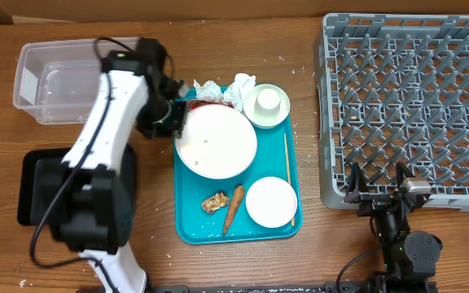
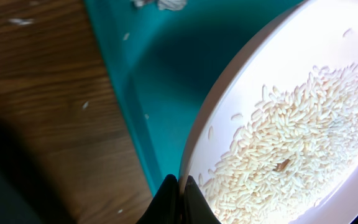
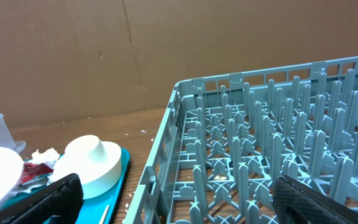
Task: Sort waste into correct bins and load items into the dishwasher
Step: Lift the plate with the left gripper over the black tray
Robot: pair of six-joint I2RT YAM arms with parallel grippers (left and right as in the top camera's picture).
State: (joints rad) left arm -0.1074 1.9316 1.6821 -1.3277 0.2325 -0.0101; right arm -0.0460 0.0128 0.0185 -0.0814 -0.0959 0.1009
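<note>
- Left gripper [image 1: 176, 120] pinches the left rim of the large plate [image 1: 216, 140], centre frame above the teal tray [image 1: 187, 213].
- Right gripper [image 1: 379, 194] stands spread, lower right, at the dish rack [image 1: 414, 98].

White plate [image 1: 216, 140], teal tray [image 1: 190, 218]
</note>
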